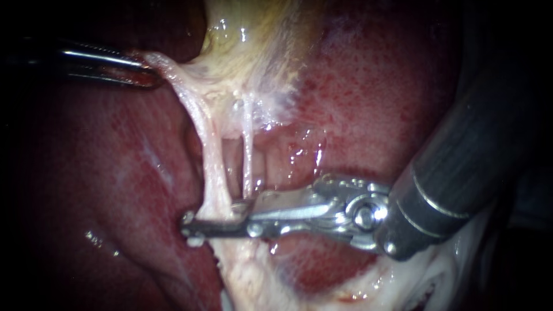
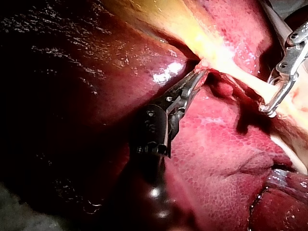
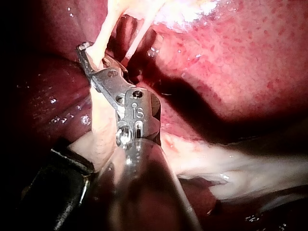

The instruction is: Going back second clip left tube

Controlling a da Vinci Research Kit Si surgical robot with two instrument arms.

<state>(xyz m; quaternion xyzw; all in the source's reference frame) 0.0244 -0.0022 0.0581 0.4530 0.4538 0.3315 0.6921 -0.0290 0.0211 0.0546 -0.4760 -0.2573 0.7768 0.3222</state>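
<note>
Your right instrument (image 1: pixel 213 222) is on the left tube (image 1: pixel 210 173). Its jaws are parted and the tube runs straight through the gap, one jaw on either side of it. The right wrist view shows the same: the tube (image 3: pixel 101 45) sits between the jaws, just short of their tips. I can't tell whether both jaws press on it. Just beside the nearer jaw, a thinner tube (image 1: pixel 247 150) stands apart and outside the jaws. Across from the tips, your left instrument (image 1: pixel 151 74) is clenched on pale tissue (image 1: pixel 173 72) under the gallbladder (image 1: pixel 253 34), with the strand drawn taut. Liver (image 1: pixel 380 98) lies behind and beneath both instruments.
</note>
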